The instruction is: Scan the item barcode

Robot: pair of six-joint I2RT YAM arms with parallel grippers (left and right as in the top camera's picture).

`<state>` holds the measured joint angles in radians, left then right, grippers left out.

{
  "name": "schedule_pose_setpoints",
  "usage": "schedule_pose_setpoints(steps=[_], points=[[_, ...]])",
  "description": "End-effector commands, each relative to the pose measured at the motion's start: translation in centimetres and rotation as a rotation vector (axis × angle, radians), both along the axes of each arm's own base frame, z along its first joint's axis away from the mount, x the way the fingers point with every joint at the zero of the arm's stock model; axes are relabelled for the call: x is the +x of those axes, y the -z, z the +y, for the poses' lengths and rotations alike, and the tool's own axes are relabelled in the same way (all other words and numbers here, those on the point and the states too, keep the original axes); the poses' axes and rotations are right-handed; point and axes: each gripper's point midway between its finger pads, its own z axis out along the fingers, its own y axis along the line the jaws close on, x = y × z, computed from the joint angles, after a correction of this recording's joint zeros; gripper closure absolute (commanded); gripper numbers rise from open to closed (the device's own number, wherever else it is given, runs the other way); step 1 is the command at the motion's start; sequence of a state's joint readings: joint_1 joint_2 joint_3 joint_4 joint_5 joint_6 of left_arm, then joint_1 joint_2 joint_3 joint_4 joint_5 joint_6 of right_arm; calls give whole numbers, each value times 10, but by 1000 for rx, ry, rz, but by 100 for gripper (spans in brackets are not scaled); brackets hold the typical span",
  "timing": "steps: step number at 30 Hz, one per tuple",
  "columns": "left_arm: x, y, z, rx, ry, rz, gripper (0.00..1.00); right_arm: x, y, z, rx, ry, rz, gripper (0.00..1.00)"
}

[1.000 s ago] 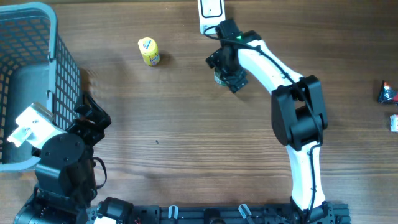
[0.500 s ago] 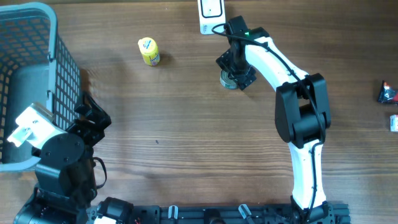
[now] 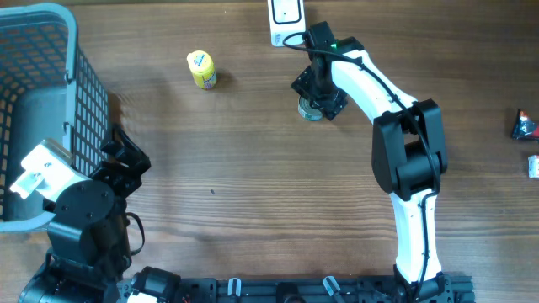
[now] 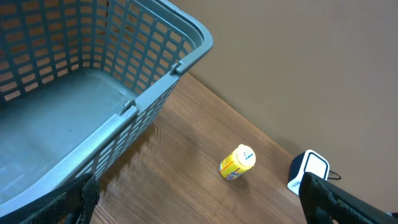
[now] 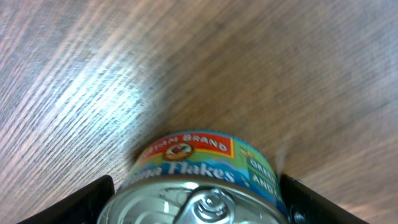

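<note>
1. The table (image 3: pixel 236 151) carries everything. Its middle is bare wood.
2. The basket (image 3: pixel 50 13) stands at the far left, out of the working area, probably to take scanned goods.
3. The right arm (image 3: pixel 404 160) stretches toward the far edge. This puts the right gripper (image 3: pixel 320 93) over the can, with its jaws closed against the can's sides.
4. The left arm (image 3: pixel 80 206) sits folded by the basket. The left gripper (image 3: pixel 126 160) is spread wide and holds nothing, so it seems parked out of the way.
5. The scanner (image 3: pixel 286 18) stands at the far edge, just beyond the right gripper, so the carry to it is short.
6. The can (image 5: pixel 199 168), a tin of flakes, rests upright on the wood between the fingers, pull-tab up. The side grip leaves the label free. I see no barcode, so a turn may be needed.
7. A yellow bottle (image 3: pixel 202 70) stands left of the scanner, well apart from the can.
</note>
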<state>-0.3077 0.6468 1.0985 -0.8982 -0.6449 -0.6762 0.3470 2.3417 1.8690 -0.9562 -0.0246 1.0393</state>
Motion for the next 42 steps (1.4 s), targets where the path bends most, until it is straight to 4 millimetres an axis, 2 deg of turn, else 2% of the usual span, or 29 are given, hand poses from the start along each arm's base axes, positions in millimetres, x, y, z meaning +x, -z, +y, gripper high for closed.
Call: schedule_pose_setpoints(steps=[1, 4, 6, 8, 9, 14, 19, 23, 30, 32, 37, 42], points=[[0, 0, -2, -15, 7, -4, 0, -6, 47, -29, -188, -262, 47, 13], [0, 0, -2, -15, 7, -4, 0, -3, 46, -40, -268, -401, 40, 11], [0, 0, -2, -15, 7, -4, 0, -4, 46, -41, -276, -429, 46, 11], [0, 0, -2, -15, 7, -4, 0, -9, 47, -36, -240, -420, 62, 0], [0, 0, -2, -15, 7, -4, 0, -12, 47, -31, -209, -415, 71, 0], [0, 0, -2, -15, 7, -4, 0, -24, 48, -23, -142, -237, 116, 0], [0, 1, -2, -15, 7, -4, 0, -46, 48, -11, -53, -70, 217, 0], [0, 1, -2, -15, 7, -3, 0, -54, 46, -1, -6, 10, 255, 3], [0, 1, -3, -18, 14, -2, 0, -49, 47, 12, 32, 62, 234, 20], [0, 1, -3, -18, 14, -2, 0, -47, 47, 11, 30, 61, 226, 24], [0, 2, -3, -17, 14, 1, 0, -45, 47, 8, 10, 49, 212, 24], [0, 2, -3, -17, 14, 1, 0, -38, 48, 0, -46, -84, 169, 30]])
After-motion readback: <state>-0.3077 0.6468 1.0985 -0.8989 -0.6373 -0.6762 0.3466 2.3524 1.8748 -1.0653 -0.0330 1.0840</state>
